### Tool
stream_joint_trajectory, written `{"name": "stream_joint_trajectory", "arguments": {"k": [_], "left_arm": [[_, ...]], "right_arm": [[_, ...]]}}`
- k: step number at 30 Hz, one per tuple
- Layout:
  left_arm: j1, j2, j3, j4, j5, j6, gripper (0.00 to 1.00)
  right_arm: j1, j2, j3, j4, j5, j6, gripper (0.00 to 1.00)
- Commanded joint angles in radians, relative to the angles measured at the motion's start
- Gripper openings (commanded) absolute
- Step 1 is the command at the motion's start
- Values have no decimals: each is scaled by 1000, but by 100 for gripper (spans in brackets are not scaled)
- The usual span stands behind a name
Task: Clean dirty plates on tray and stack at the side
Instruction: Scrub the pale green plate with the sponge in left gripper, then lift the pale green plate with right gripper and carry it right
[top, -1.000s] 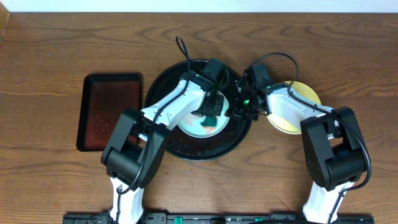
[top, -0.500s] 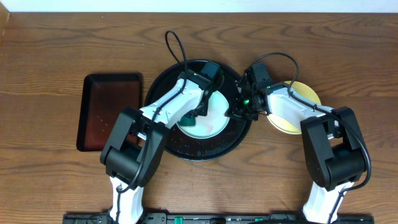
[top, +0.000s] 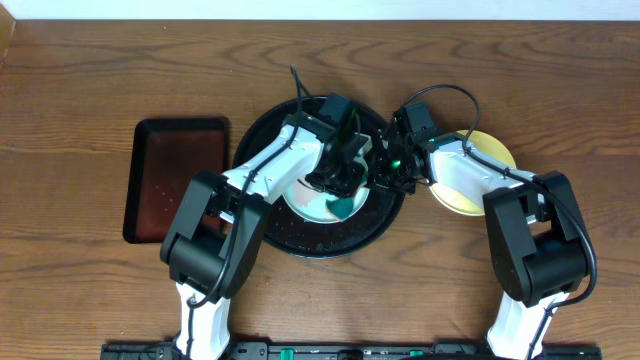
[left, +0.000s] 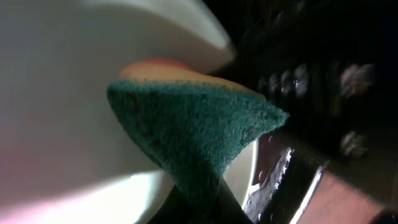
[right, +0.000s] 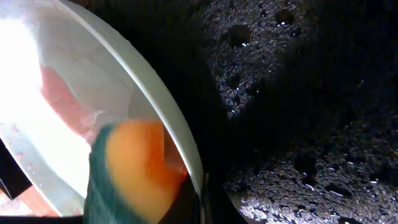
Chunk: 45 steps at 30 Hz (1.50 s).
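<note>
Holding the sponge (left: 193, 130) in the left fingers (top: 338, 183), you are pressing it onto the plate (top: 305, 205) in the tray (top: 300, 245), while the right fingers (top: 384, 175) are pinching its right rim and the red smear (right: 59, 93) is lying just beside the sponge.

pale plate (top: 312, 207): on black tray (top: 300, 238) | yellow plate (top: 497, 150): beside tray

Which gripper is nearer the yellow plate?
Right. The right gripper is at the tray rim nearest the yellow plate; the left gripper is farther, over the tray's middle.
</note>
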Motion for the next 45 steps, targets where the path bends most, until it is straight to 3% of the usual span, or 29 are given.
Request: {"name": "stream_joint_trajectory", "arguments": {"k": [1, 8, 12, 24, 31, 45], "left_arm": [[-8, 22, -10, 61, -76, -15, 8], [-5, 22, -9, 92, -567, -287, 8], [21, 17, -3, 60, -659, -334, 8], [164, 4, 138, -206, -662, -347, 8], [174, -2, 138, -250, -529, -245, 7], [176, -2, 137, -251, -494, -243, 8]], "right_arm": [[38, 90, -50, -17, 97, -3, 1], [37, 90, -50, -21, 99, -7, 1], [37, 90, -50, -21, 101, -6, 1], [37, 90, -50, -21, 104, -6, 1], [38, 62, -48, -37, 119, -10, 1], [72, -269, -48, -257, 539, -51, 1]]}}
